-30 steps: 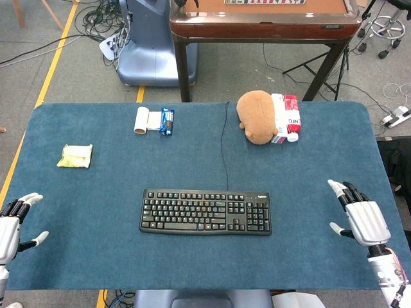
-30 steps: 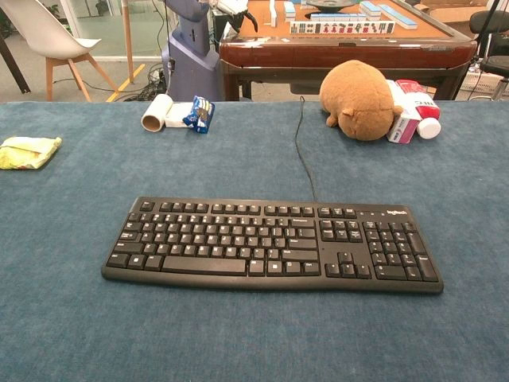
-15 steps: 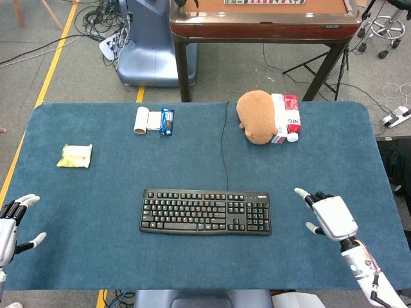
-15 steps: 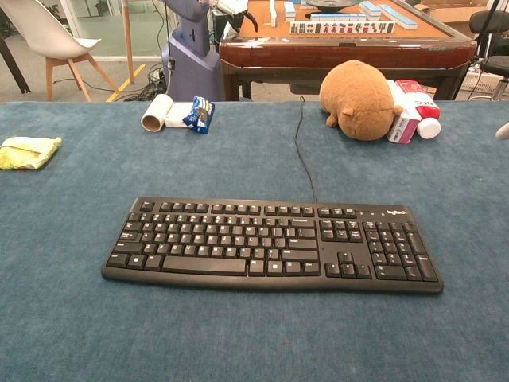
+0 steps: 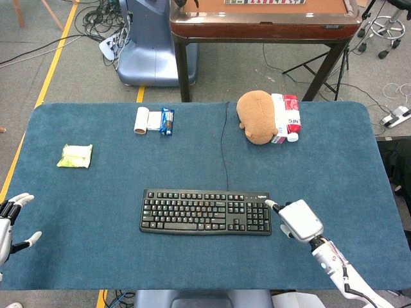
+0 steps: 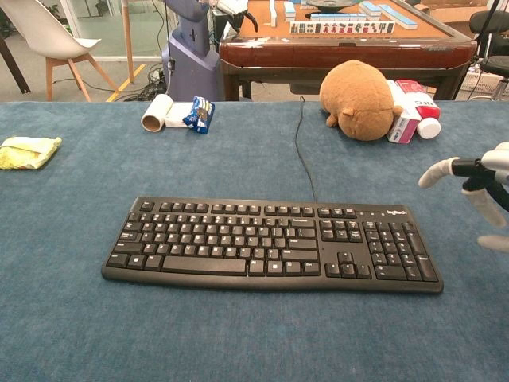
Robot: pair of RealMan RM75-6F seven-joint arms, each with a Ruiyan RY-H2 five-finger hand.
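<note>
Hovering right hand (image 5: 297, 220) beside keyboard (image 5: 205, 211)

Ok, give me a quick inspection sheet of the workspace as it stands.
Surface: blue mat over the table.
Job's things: black keyboard, flat at centre.
Clutter: yellow packet, paper roll, blue snack pack, brown plush toy, red and white carton.
Hands: right hand partly closed by the keyboard's right end, contact unclear; left hand open at the left edge.
Cables: keyboard cable runs to the far edge.
Surroundings: brown game table, floor cables.
</note>
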